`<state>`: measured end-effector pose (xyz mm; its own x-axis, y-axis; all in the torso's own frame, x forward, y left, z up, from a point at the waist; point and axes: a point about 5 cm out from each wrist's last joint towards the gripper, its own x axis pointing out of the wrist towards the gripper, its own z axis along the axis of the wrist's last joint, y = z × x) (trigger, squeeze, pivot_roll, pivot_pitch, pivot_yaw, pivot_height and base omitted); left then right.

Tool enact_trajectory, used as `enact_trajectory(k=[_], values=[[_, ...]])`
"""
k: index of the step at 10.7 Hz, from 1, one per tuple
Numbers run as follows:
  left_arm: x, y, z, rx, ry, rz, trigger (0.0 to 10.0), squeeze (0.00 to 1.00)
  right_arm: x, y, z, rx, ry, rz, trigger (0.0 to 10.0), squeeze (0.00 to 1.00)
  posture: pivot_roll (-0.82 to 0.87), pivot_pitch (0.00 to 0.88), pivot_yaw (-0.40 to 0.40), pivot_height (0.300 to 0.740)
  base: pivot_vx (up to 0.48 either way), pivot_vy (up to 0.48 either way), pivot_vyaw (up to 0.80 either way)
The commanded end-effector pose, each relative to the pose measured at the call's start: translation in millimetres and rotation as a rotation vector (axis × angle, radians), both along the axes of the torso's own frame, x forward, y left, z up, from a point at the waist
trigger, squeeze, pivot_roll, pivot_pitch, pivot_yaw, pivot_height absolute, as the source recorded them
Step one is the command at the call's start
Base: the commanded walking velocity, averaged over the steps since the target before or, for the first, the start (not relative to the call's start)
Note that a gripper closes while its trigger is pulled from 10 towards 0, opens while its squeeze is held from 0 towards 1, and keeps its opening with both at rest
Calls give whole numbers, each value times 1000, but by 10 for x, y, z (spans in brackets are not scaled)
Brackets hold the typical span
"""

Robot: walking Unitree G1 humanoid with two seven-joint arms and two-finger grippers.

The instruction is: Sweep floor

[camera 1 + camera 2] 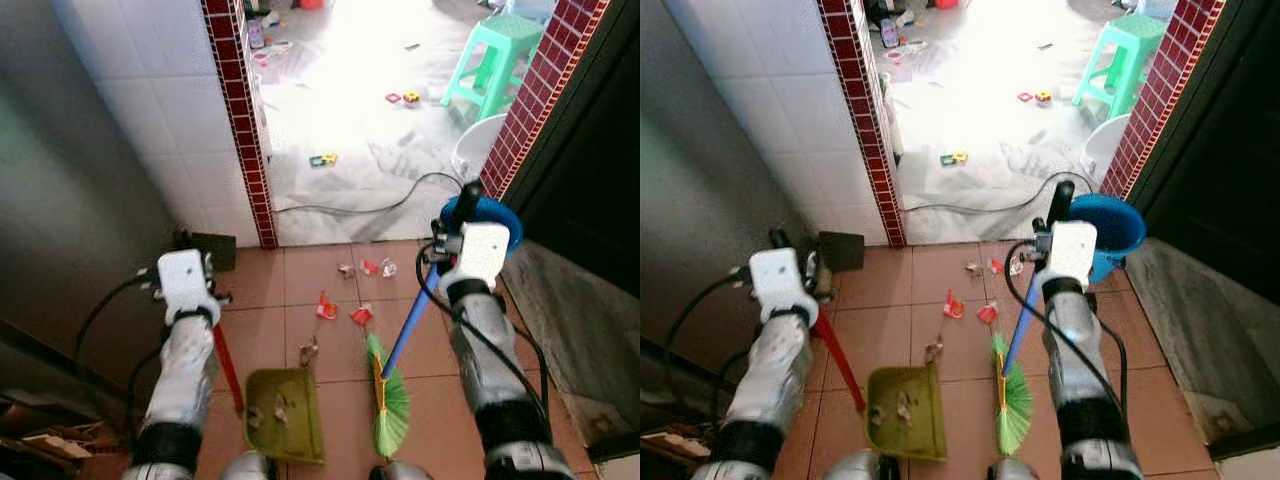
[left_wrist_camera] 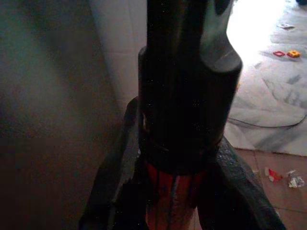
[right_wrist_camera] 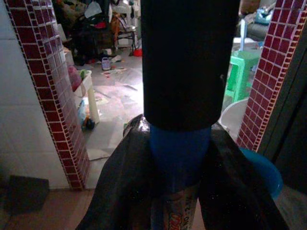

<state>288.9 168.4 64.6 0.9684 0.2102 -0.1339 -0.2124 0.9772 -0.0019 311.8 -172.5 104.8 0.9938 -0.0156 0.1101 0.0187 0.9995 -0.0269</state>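
My left gripper [image 2: 175, 191] is shut on the red handle [image 1: 228, 368] of an olive-green dustpan [image 1: 300, 430]. The dustpan rests on the brown tiles near my feet with a few scraps in it. Just right of the dustpan stands a broom with green bristles [image 1: 390, 400]; my right gripper [image 3: 180, 191] is shut on its blue handle [image 1: 408, 325]. Red and clear litter scraps [image 1: 361, 315] lie on the tiles ahead of both tools, with more scraps [image 1: 372, 267] near the doorway threshold.
A red-tiled pillar [image 1: 240, 120] and white wall stand at left, another red pillar [image 1: 540, 90] at right. A blue bucket [image 1: 497, 215] sits behind my right wrist. Beyond the doorway lie a cable [image 1: 380, 205], small toys [image 1: 322, 159], a white basin [image 1: 475, 145] and a green stool [image 1: 500, 55].
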Motion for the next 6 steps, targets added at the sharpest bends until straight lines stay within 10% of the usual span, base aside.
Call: enact_trajectory(k=[1, 3, 6], values=[[-12, 48, 28, 10, 6, -4, 10000, 0, 3, 38, 79, 5, -31, 20, 10000, 0, -86, 10, 78, 740, 0, 0, 0], [-382, 169, -9, 11, 42, -4, 10000, 0, -146, -191, 125, -62, -40, 3, 10000, 0, -84, 18, 62, 740, 0, 0, 0], [-343, 86, 61, -16, 39, -51, 10000, 0, -64, -129, 173, -57, -31, 34, 10000, 0, -84, 10, 55, 740, 0, 0, -240]])
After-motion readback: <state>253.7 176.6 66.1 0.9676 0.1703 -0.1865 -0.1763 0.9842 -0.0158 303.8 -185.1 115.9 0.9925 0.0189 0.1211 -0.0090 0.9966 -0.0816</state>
